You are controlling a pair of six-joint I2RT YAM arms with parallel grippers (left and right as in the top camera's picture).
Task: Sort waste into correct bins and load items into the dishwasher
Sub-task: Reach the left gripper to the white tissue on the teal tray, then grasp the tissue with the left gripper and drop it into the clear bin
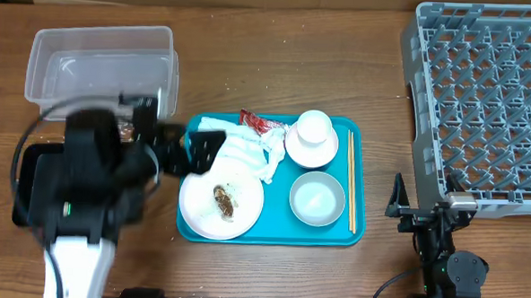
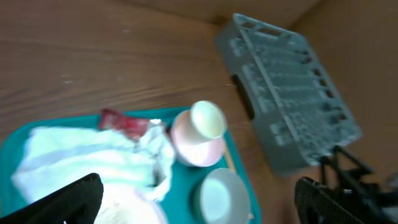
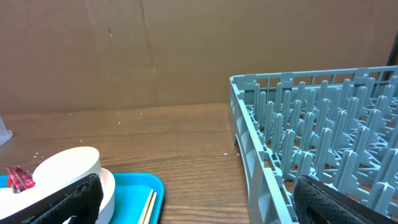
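left gripper [image 1: 194, 150]: wide open, empty, at teal tray's [image 1: 362, 144] nine o'clock edge
right gripper [image 1: 422, 205]: wide open, empty, seemingly clear of dish rack [image 1: 484, 87]

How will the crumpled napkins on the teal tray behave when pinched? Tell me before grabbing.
Probably floppy: the crumpled napkins lie in soft folds that overlap the plate edge. Likely very light, so a pinch should lift them, though loose ends may trail. They lie against the red wrapper and may drag it.
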